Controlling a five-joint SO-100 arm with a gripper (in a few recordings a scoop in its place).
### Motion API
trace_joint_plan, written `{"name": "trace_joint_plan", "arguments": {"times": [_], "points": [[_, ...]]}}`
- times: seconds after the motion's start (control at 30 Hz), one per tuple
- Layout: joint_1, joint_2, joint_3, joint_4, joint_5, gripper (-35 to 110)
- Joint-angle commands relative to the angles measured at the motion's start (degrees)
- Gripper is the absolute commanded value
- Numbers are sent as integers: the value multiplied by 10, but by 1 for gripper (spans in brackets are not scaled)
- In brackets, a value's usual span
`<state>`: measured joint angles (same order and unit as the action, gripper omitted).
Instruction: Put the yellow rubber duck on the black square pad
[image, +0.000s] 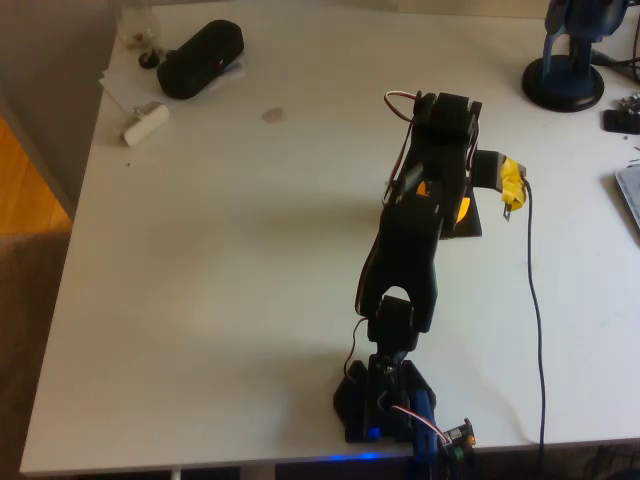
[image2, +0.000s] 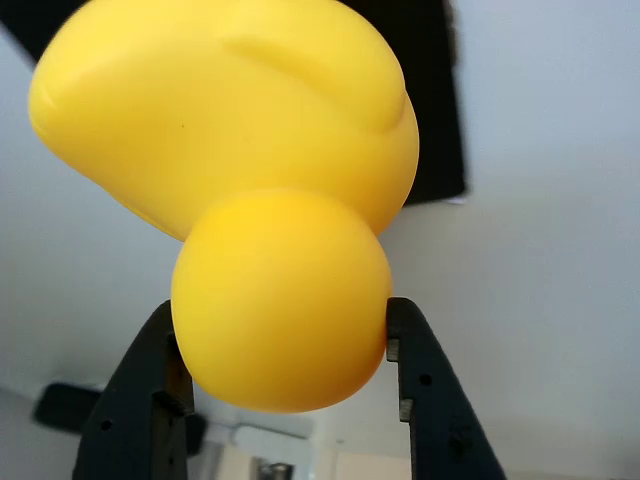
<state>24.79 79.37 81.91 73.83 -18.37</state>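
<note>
My pincer (image2: 285, 350) grips the duck (image2: 250, 180) by its head above the pad (image2: 430, 110); the round head could slip out.

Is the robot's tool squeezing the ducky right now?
Yes. In the wrist view the tool is shut on the yellow rubber duck: both fingers press the sides of its round head.
</note>
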Motion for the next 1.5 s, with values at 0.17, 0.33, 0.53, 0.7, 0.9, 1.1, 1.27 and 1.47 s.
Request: {"name": "trace_joint_plan", "arguments": {"times": [0.17,0.33,0.53,0.7,0.9,1.1,1.27,1.47], "points": [[2,13,-18,-11,-4,31],[-3,13,-15,-8,-4,34],[-24,33,25,-8,-4,34],[-82,120,82,-7,3,34],[-118,236,185,-7,4,34],[-118,348,290,-14,14,34],[-119,401,316,-17,85,34],[-153,398,322,-17,95,33]]}}
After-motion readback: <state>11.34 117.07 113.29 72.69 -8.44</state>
